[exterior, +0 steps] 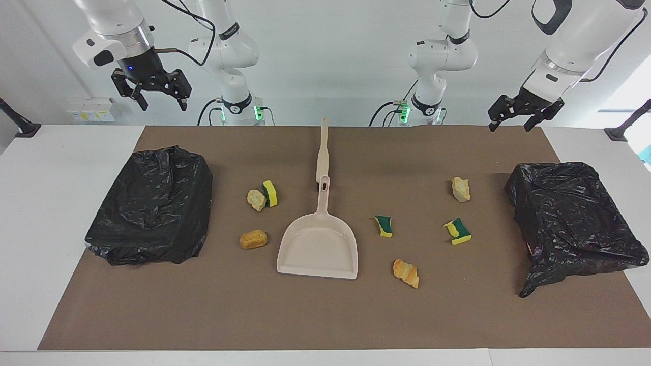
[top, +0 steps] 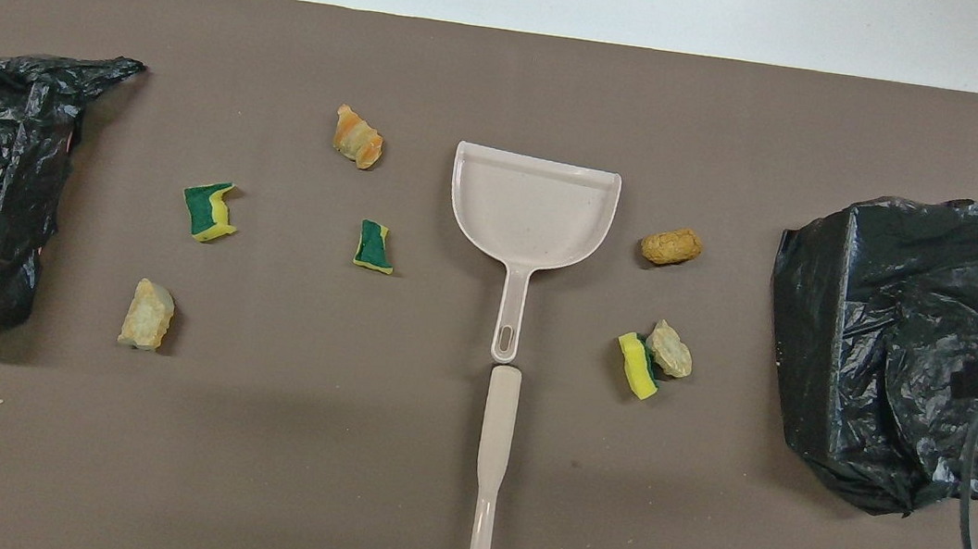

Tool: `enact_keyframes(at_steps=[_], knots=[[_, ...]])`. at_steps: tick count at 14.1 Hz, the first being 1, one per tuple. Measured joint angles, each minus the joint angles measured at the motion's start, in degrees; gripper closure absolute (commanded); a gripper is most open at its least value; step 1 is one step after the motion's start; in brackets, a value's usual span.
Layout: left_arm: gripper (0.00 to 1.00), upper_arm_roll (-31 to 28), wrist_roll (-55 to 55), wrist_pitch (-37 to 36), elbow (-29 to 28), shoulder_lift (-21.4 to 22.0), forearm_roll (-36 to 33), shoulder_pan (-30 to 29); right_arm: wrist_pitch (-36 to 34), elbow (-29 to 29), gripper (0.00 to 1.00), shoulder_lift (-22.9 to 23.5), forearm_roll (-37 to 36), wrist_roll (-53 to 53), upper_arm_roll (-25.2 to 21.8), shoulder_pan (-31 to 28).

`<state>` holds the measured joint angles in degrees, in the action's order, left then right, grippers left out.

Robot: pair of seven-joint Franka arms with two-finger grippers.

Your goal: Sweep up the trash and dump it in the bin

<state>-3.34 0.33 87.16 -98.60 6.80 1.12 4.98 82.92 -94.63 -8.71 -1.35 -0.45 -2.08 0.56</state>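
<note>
Seven small sponge and bread-like scraps [exterior: 262, 197] flank the beige plastic dustpan [exterior: 318, 248]; left gripper [exterior: 524, 114] and right gripper [exterior: 152, 91], seemingly wide apart, hang empty.

A robotics lab is showing here: two white robot arms [exterior: 229, 56] are standing on bases at a white table [exterior: 61, 168], cables are trailing along a bare white wall [exterior: 330, 61], and a brown mat [exterior: 325, 315] is covering the tabletop as a staged work area.

High camera facing the robots, steep overhead from their end, both sharing the brown mat [exterior: 325, 315].
</note>
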Motion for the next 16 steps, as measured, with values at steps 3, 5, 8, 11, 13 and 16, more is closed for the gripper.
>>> enact_keyframes(at_steps=[3,5,8,11,13,16], knots=[[0.00,0.2,0.0,0.1,-0.6,0.1,0.0,0.1,0.0,0.0,0.00,0.0,0.0,0.0,0.0,0.0],[0.00,0.6,-0.5,0.3,-1.2,0.3,0.1,1.7,0.0,0.0,0.00,0.0,0.0,0.0,0.0,0.0],[0.00,1.2,-6.0,2.5,-3.6,0.5,0.1,7.7,0.0,0.0,0.00,0.0,0.0,0.0,0.0,0.0],[0.00,1.5,-14.7,5.9,-6.4,0.6,0.3,15.2,0.0,0.0,0.00,0.0,0.0,0.0,0.0,0.0],[0.00,1.7,-19.3,8.6,-8.3,0.6,2.4,18.9,0.0,0.0,0.00,0.0,0.0,-0.2,0.0,0.0],[0.00,1.9,-21.1,10.9,-10.3,0.7,4.4,23.2,0.0,0.0,0.00,0.0,0.0,-2.2,0.0,0.0]])
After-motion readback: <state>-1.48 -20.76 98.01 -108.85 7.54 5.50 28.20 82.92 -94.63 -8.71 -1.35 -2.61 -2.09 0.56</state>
